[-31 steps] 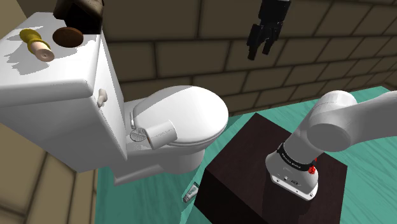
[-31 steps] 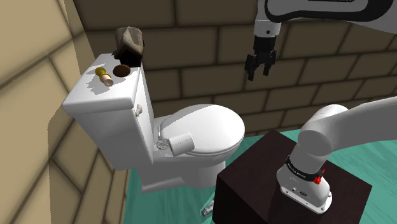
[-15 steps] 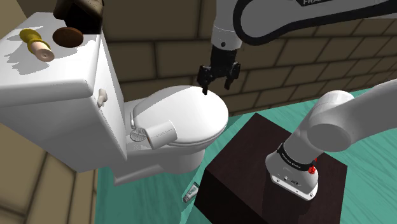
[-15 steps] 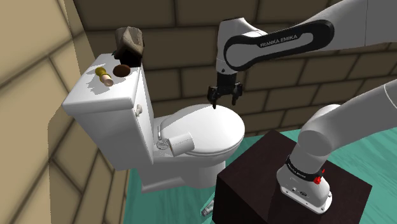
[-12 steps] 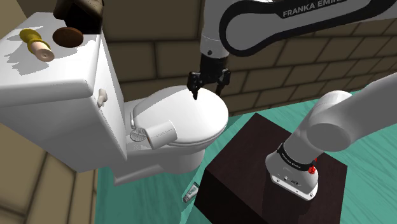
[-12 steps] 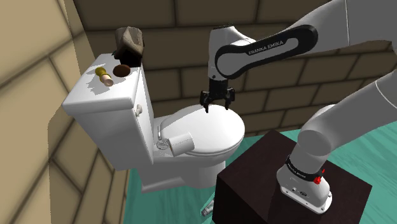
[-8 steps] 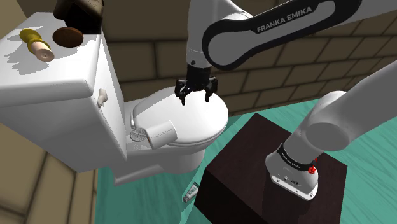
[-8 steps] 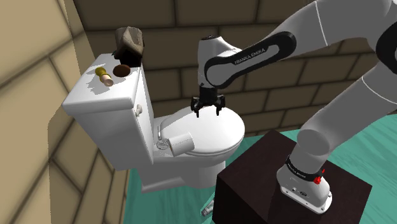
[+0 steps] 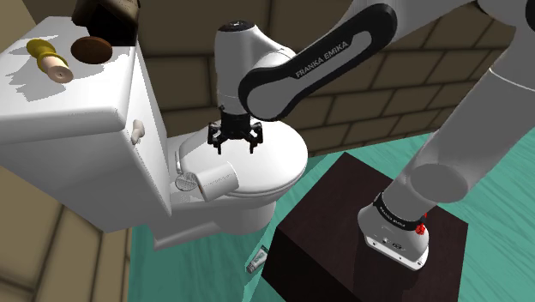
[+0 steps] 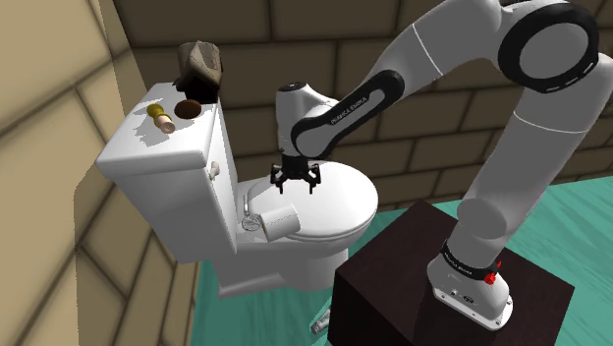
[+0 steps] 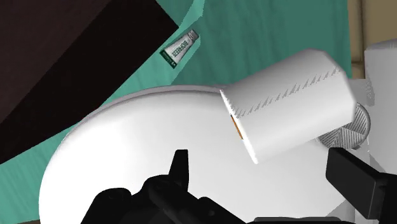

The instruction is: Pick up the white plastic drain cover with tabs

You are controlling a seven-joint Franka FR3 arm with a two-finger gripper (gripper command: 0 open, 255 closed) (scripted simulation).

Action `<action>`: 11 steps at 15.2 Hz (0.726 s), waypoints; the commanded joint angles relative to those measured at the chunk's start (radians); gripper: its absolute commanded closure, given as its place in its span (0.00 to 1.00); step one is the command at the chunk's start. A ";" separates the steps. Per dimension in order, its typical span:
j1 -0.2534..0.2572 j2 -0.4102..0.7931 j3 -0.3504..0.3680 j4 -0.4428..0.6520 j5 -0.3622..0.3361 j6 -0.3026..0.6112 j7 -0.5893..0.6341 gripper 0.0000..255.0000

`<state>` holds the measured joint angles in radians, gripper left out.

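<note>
**Pincer apart over the toilet lid, drain cover untouched**

Shoulder view: the pincer hangs over the closed toilet lid, pointing down with its fingers apart and empty. The drain cover, a small pale grey disc, lies at the hinge end of the lid, just beside a white paper roll and near the tank.

Second exterior view: the pincer is near the roll; the drain cover sits between roll and tank.

Wrist view: the fingers stand wide apart. The roll partly hides the ribbed drain cover.
</note>
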<state>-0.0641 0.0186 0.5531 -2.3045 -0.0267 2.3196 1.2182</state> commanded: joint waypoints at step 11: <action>0.190 0.541 -0.145 0.443 -0.345 0.040 0.486 0.00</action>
<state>0.1080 0.5144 0.4265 -1.9118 -0.3547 2.3654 1.6782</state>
